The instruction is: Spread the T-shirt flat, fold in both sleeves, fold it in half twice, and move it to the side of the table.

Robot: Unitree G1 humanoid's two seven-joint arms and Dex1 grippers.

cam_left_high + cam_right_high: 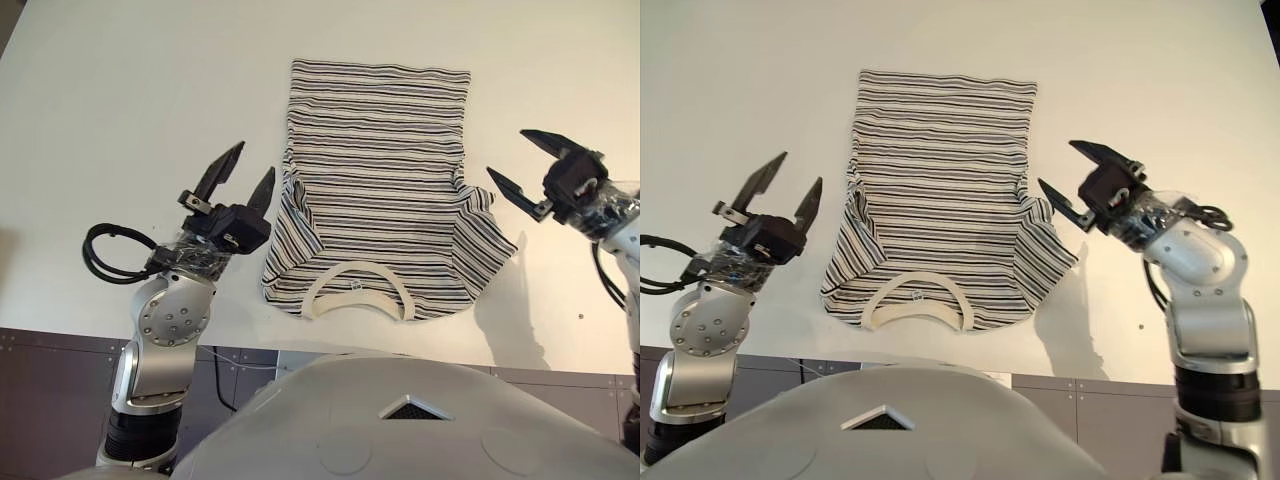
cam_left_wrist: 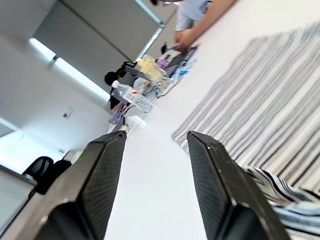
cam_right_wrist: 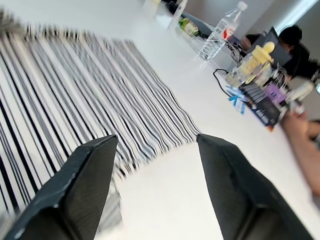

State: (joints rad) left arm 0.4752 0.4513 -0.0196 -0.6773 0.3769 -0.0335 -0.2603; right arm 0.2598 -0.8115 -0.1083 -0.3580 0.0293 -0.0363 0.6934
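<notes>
Left eye view, with the right eye view as its stereo pair: the T-shirt lies on the white table, its body spread flat. The collar is at the near edge and the hem on the far side.

Left gripper: it hovers just beside the shirt's left edge, apart from the cloth. Its two fingers are spread partway and hold nothing.

Right gripper: it hovers just beside the right edge, likewise apart from the cloth. Its fingers are parted wide and empty. Both wrist views agree, each showing a gap between dark fingers with striped fabric beyond.

Step in hand, as a judgement: spreading looks done, and the work stands at the sleeve folds. The left sleeve and right sleeve appear bunched or partly turned in along the sides. The stripes make it hard to tell whether either fold is clean.

Next move, as a judgement: each gripper would need to drop to its own sleeve edge and pinch one layer of fabric. It would then carry that layer inward over the body, so that both sides run straight from shoulder to hem before the first halving.
</notes>
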